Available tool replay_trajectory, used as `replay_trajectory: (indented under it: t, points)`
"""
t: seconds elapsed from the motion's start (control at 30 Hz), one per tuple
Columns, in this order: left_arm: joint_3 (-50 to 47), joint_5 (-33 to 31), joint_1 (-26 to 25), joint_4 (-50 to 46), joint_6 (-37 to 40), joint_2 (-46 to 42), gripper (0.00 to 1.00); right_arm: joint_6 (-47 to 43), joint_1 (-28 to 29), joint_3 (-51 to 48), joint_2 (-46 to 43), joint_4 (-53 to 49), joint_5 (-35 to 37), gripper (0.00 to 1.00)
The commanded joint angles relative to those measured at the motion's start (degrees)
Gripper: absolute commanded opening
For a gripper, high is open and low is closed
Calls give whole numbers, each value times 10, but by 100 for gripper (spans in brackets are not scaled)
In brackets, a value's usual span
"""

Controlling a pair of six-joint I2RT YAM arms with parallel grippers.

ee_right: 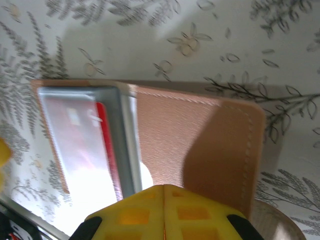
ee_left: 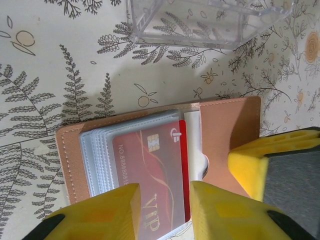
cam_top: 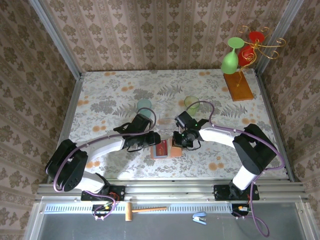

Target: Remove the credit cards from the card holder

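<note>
1. Near the front middle of the table [cam_top: 100, 95], the left arm [cam_top: 100, 146] and right arm [cam_top: 225, 135] reach inward and meet over one spot.
2. Between them the wallet [ee_left: 225, 125] lies open and flat on the cloth. Its leather is tan, and a stack of clear sleeves [ee_left: 97, 155] covers its left half.
3. Just beyond the wallet stands a clear container [ee_left: 200, 22], not touching it.
4. The left gripper [ee_left: 164, 195] hangs over the wallet's far left part. Its fingers [ee_left: 115, 205] are partly apart. They may be resting on the top sleeve, but the view does not settle that.
5. The right gripper [ee_right: 165, 202] has its fingers pressed together, with the tips over the far part of the tan right flap.
6. A red card [ee_left: 150, 160] with a chip, printed VIP, sits in the top sleeve. A second red edge shows just to its right.
</note>
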Motion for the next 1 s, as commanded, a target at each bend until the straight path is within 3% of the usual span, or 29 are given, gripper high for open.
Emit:
replay_trajectory:
  t: [0.0, 0.7, 0.97]
  points:
    - [0, 2, -5, 8, -4, 10, 31, 20, 4, -25, 5, 9, 6, 7]
    - [-8, 8, -18, 18, -25, 17, 26, 19, 11, 1, 20, 24, -2, 7]
    - [-18, 24, -19, 34, -33, 18, 23, 28, 11, -5, -37, 9, 1, 7]
